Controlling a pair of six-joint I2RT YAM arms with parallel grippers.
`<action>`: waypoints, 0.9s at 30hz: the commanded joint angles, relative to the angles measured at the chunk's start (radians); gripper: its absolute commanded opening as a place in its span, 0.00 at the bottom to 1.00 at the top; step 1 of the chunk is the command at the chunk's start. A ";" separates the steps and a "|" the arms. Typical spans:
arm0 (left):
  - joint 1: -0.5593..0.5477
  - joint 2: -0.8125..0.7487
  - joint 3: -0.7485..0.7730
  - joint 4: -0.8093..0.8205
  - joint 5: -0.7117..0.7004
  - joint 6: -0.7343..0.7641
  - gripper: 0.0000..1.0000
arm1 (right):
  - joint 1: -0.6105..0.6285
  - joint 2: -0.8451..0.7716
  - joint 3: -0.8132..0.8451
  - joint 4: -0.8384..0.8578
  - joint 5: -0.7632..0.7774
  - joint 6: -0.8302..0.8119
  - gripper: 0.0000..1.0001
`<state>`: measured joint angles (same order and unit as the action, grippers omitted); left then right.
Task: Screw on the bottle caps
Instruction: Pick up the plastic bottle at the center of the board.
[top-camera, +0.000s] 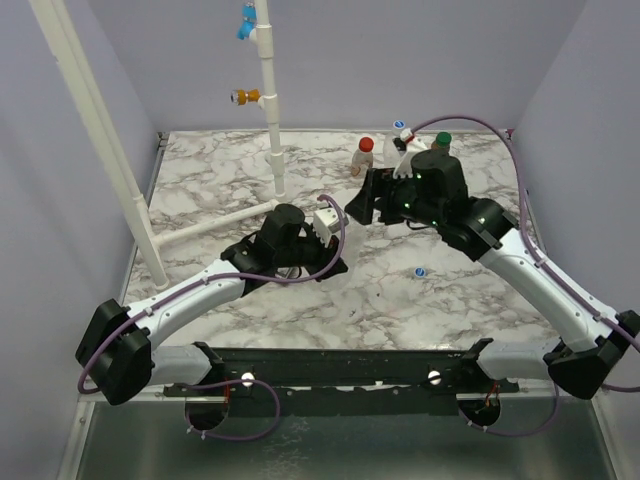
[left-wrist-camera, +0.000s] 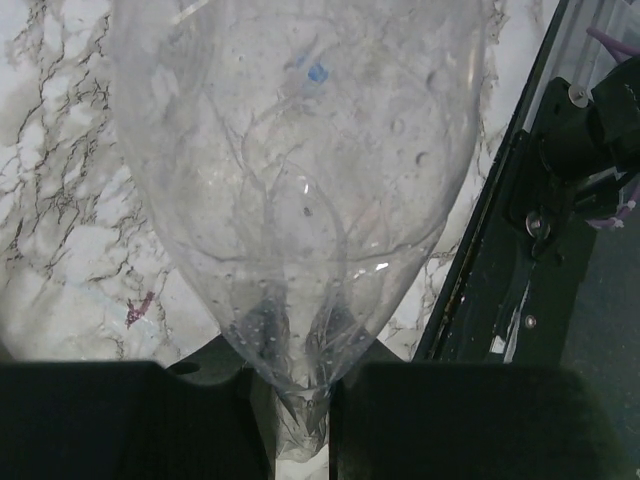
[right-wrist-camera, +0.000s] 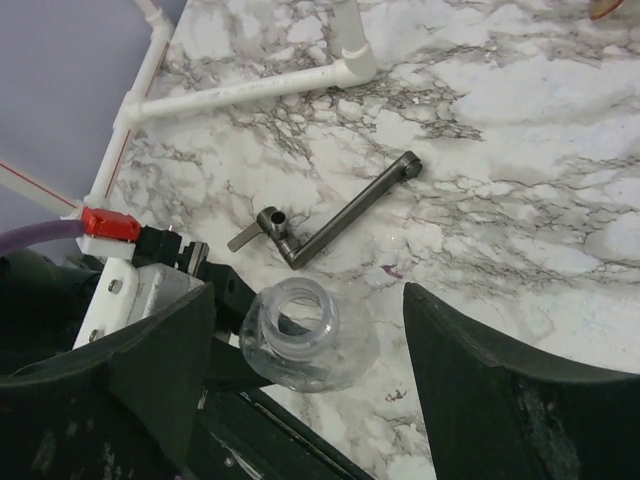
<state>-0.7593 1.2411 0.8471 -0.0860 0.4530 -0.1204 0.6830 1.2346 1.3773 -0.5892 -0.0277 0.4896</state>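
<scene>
Marble table (top-camera: 215, 180) waits below should the thin bottle (left-wrist-camera: 300, 180) buckle from the pinching left gripper (left-wrist-camera: 300, 405); the right gripper (right-wrist-camera: 308, 298) hangs spread, capless.

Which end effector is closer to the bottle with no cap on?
Left. The left end effector is shut on the uncapped bottle; the right end effector is open, facing its mouth without touching.

Nothing readable in any of these, honestly. The small clear plastic bottle with the red cap (top-camera: 362, 158) has a reddish label (top-camera: 360, 166), but in the top view it's way too tiny to make out a word. The crumpled clear plastic bottle (left-wrist-camera: 300, 200) filling the left wrist view shows no legible print either.
</scene>
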 joint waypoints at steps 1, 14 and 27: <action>0.003 -0.007 0.038 -0.021 0.047 -0.009 0.00 | 0.046 0.069 0.041 -0.028 0.120 -0.030 0.75; 0.008 -0.012 0.040 0.006 -0.077 -0.028 0.12 | 0.056 0.098 0.051 -0.048 0.136 0.034 0.07; 0.009 -0.109 -0.110 0.342 -0.161 -0.083 0.78 | 0.054 0.104 0.082 -0.058 0.120 0.098 0.00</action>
<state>-0.7521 1.1763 0.7860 0.0925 0.3271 -0.1993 0.7376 1.3354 1.4193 -0.6254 0.0692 0.5655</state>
